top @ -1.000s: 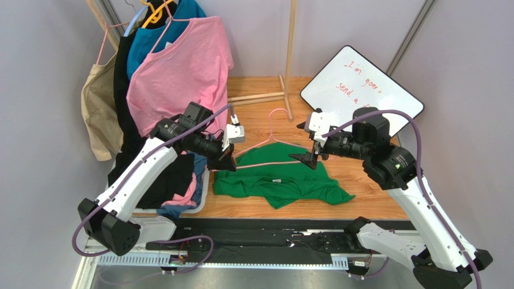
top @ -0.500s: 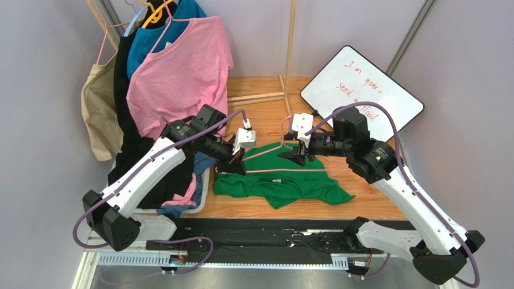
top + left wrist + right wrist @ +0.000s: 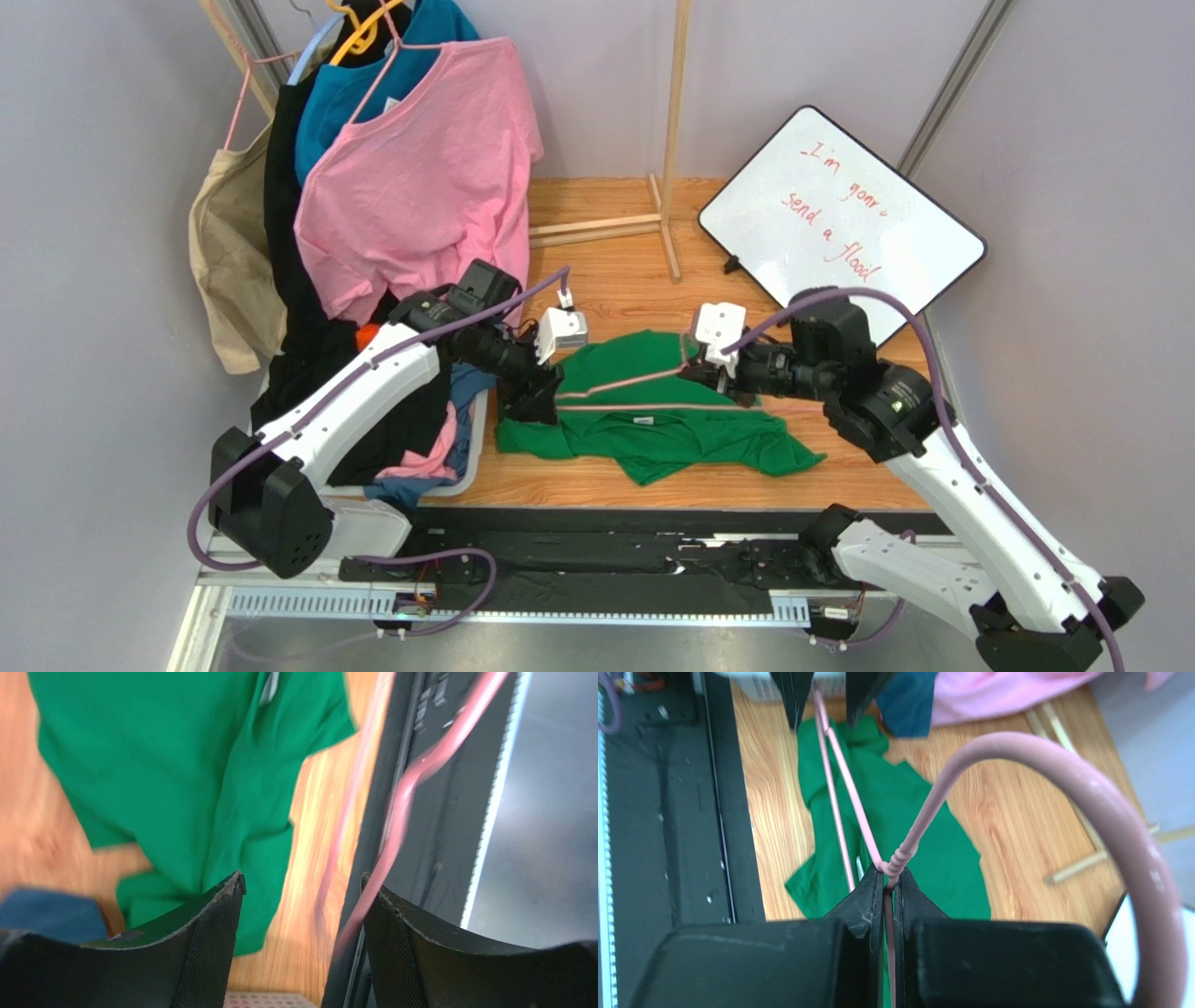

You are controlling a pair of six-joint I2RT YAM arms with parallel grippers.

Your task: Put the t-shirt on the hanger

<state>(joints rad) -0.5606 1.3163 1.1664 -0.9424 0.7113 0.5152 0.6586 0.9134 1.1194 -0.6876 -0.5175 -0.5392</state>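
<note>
Hung clothes (image 3: pixel 407 182) crowd the left, whiteboard (image 3: pixel 842 224) far right, bare tabletop (image 3: pixel 617 287) behind the t-shirt (image 3: pixel 659 427)

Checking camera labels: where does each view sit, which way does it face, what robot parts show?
Top external: above and behind the arms, facing down on the table; left gripper and right gripper show.
Left wrist: on the left arm, facing down past its open fingers onto the t-shirt.
Right wrist: on the right arm, facing along the hanger that its shut jaws pinch, toward the left gripper.
Shared: all three show t-shirt and hanger.
</note>
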